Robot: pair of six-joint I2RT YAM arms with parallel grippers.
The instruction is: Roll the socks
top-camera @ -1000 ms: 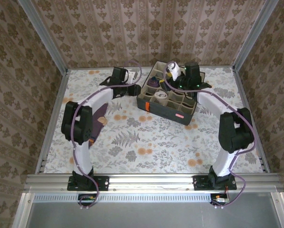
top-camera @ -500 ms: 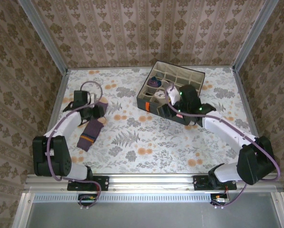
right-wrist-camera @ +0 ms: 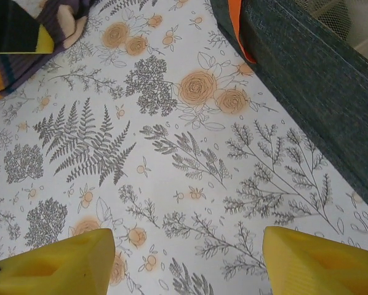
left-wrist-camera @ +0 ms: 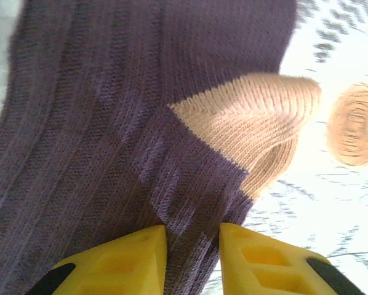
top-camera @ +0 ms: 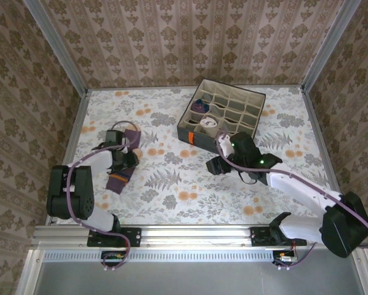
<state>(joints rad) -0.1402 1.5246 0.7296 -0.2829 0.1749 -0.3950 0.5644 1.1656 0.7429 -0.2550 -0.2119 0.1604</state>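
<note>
On the floral table (top-camera: 190, 184), the left tool (top-camera: 124, 161) sits low on a purple sock (top-camera: 117, 180) lying near the left edge. The right tool (top-camera: 218, 165) hovers over bare table just in front of the grey box (top-camera: 193, 136), whose cells hold a white sock (top-camera: 206, 123) and a dark sock (top-camera: 198, 105).

A purple sock (top-camera: 116, 181) lies stretched out flat on the left part of the floral table (top-camera: 190, 178), running from far to near with a slight lean. It is rib-knit, with a tan heel (left-wrist-camera: 252, 117) and an orange band near its near end. A white sock (top-camera: 206, 123) sits as a round bundle in a front-row cell of the grey fabric box (top-camera: 218, 142). Another dark purple sock (top-camera: 199, 105), with a touch of blue-teal, is tucked in the cell just behind it.
</note>
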